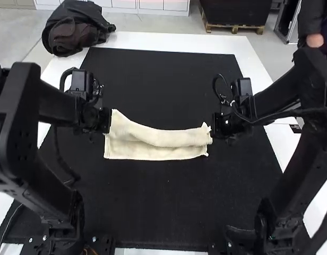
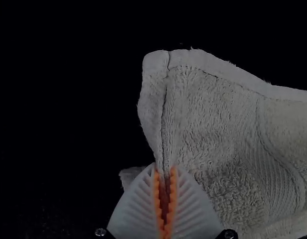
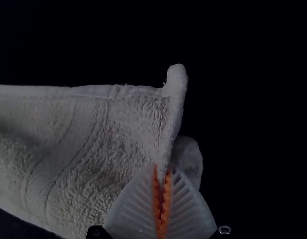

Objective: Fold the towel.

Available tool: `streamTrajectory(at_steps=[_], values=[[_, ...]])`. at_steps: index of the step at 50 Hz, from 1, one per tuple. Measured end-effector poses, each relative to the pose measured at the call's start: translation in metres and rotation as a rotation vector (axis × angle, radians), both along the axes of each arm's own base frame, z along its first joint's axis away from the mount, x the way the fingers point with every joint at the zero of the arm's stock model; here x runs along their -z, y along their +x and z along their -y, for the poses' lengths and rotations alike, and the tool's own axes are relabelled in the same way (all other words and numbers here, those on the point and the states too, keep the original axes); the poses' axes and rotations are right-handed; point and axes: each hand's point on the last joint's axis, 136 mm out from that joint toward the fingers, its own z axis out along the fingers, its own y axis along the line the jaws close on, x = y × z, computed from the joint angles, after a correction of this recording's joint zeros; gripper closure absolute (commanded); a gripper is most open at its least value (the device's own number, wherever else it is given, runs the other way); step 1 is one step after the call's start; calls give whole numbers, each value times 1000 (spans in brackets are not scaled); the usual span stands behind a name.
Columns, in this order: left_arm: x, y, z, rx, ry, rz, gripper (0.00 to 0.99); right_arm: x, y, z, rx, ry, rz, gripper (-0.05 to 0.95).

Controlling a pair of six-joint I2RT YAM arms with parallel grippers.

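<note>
High view: the towel (image 1: 158,139) lies crosswise on the black mat (image 1: 169,196) that covers the surface (image 1: 169,42), between the left pincer (image 1: 106,121) and the right pincer (image 1: 216,126). It appears doubled, its upper layer sagging mid-span and its lower layer extending towards the arms. Principal risk: that slack could set as a crease or a crooked fold if the two arms lower or release unevenly. Excess outward pull could instead drag the lower layer out of line. Left wrist view: the left pincer is closed on the towel's side edge, a short way from a corner; a loose flap (image 2: 131,175) shows beside the fingers. The unheld corner could flop and land turned under. Right wrist view: the right pincer is closed on the opposite side edge, with a rounded flap (image 3: 188,158) just behind it. The grip looks shallow, so slipping is judged possible under tension, and the flap may bunch when laid down.
</note>
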Motion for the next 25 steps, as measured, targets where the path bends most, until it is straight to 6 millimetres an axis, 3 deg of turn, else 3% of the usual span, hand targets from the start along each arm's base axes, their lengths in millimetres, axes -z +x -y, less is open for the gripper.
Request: streamTrajectory(at_steps=[21,25], values=[[10,-15,1,-1,-1,-13,967,13,-19,3,0,-4,-27,918],[9,-14,0,-4,3,0,870,13,-19,3,0,-2,-17,797]])
